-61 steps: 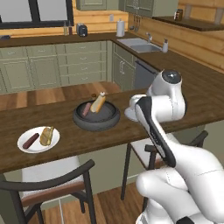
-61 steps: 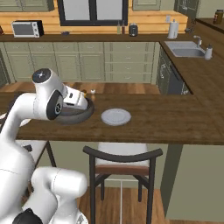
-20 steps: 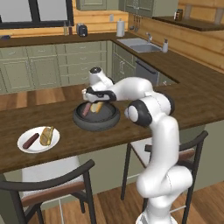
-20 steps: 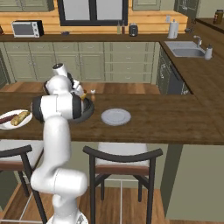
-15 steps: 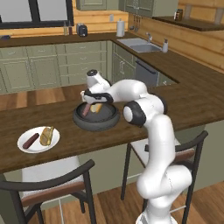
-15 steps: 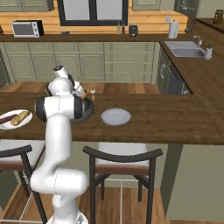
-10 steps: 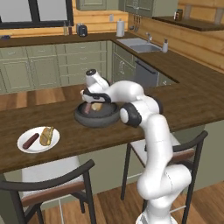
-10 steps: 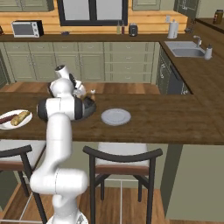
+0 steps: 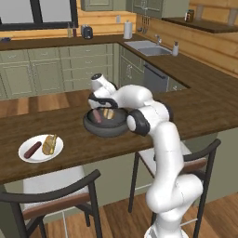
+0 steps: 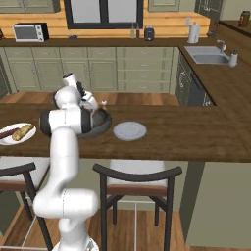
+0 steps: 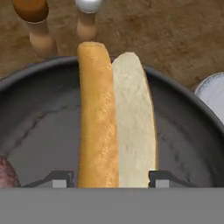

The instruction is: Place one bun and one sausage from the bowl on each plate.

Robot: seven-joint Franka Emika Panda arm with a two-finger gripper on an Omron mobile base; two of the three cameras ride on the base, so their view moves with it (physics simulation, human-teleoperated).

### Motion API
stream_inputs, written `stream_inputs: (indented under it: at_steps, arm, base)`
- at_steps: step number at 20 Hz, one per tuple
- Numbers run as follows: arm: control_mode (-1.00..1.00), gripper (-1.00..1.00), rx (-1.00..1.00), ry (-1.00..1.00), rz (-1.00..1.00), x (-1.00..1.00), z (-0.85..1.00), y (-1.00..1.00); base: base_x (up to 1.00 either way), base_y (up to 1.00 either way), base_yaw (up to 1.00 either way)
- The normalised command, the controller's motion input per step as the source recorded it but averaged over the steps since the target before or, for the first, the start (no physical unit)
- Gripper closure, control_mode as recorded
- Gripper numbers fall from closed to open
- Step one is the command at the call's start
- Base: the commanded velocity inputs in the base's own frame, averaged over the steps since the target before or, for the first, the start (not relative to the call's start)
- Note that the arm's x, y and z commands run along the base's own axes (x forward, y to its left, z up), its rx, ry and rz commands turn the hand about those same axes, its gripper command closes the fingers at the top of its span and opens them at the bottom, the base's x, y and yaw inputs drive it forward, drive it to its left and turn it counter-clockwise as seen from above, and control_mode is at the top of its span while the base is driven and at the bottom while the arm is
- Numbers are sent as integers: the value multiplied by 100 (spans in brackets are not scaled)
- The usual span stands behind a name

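bowl point(image 11: 183, 131): dark grey, faint lighter streaks | bun point(image 11: 116, 118) in bowl: golden-tan crust, cream cut face | sausage point(image 9: 96, 115) in bowl: reddish-brown | plate point(image 10: 130, 131) right of bowl: white | counter point(image 9: 195, 104) under bowl: dark brown woodgrain

bowl point(image 9: 106, 126): dark grey, wide, thick rim; mid counter, nearer its back edge
bun point(image 11: 116, 118): split, tan + pale halves, tilted up in bowl, far end over rim
sausage point(image 9: 96, 116): dark red, in bowl beside bun
plates: white; filled one point(image 9: 40, 155) w/ bun + sausage, bare one point(image 10: 130, 131) just beside bowl
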Motion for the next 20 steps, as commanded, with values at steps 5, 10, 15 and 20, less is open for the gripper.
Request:
stream_inputs:
  at_steps: [5,10,15,20]
  arm:
    - [-100,100,6,-17,-20,-96,-40,-58]
    - [-100,100,20,-5,-31,-92,68,-81]
    - [-100,100,15,-5,-28,-20,100,-76]
    - [-100,100,5,8,-17,-4,12,-100]
  base:
    - [0,0,0]
    - [0,0,0]
    - [0,0,0]
    - [0,0,0]
